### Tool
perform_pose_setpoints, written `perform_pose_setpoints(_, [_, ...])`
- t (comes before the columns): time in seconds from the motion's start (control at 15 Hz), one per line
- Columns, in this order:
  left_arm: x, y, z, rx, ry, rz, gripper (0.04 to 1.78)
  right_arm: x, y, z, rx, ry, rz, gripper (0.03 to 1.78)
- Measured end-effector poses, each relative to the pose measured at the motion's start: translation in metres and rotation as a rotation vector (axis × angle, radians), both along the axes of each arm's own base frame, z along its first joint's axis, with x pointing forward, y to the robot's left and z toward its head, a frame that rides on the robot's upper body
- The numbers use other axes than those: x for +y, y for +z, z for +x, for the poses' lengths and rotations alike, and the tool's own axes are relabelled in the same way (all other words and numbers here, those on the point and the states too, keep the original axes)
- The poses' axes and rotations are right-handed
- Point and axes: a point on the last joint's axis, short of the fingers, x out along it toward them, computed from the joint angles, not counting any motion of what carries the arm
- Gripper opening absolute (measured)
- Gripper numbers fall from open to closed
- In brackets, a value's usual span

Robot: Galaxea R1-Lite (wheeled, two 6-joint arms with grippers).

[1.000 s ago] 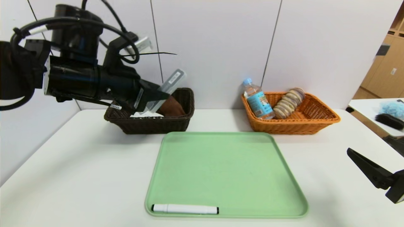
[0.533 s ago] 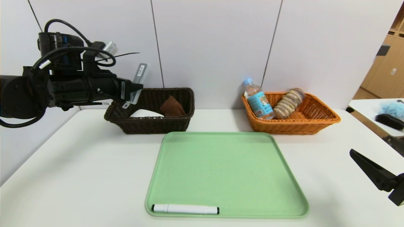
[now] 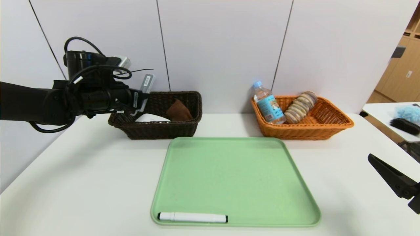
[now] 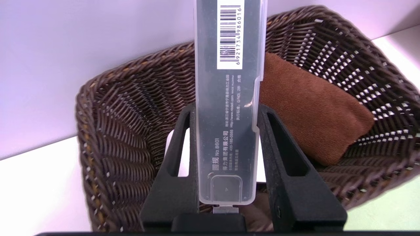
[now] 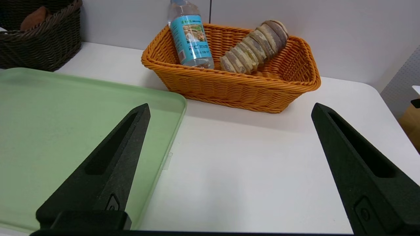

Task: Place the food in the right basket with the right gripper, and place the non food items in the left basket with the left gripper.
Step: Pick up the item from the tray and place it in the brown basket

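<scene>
My left gripper (image 3: 139, 98) is shut on a clear plastic case (image 3: 145, 86) with a barcode label and holds it upright above the left end of the dark brown basket (image 3: 183, 129). In the left wrist view the case (image 4: 226, 98) sits between the two fingers, over the basket (image 4: 108, 131). The basket holds a brown cloth (image 3: 178, 110) and a white item (image 3: 151, 118). A black-and-white marker (image 3: 192, 217) lies at the front of the green tray (image 3: 236, 180). My right gripper (image 5: 229, 111) is open and empty, low at the right over the table.
The orange basket (image 3: 328, 129) at the back right holds a water bottle (image 3: 268, 104) and a stack of sandwich biscuits (image 3: 300, 107). A side table at the far right carries a black brush (image 3: 404, 126) and blue fluff (image 3: 407, 113).
My left arm has pulled back to the left and dropped a little with the case, from over the basket's middle to its left end. The right gripper barely moved.
</scene>
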Motion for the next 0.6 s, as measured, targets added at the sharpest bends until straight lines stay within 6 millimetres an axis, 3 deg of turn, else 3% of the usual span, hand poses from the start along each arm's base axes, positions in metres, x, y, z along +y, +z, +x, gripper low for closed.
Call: perform_pose_setpoints(0.6, [0.013, -0.038, 0.036, 0.015, 0.061, 0.065, 0.57, -0.001, 0.004, -0.013, 0.046, 0.008, -0.001, 1.69])
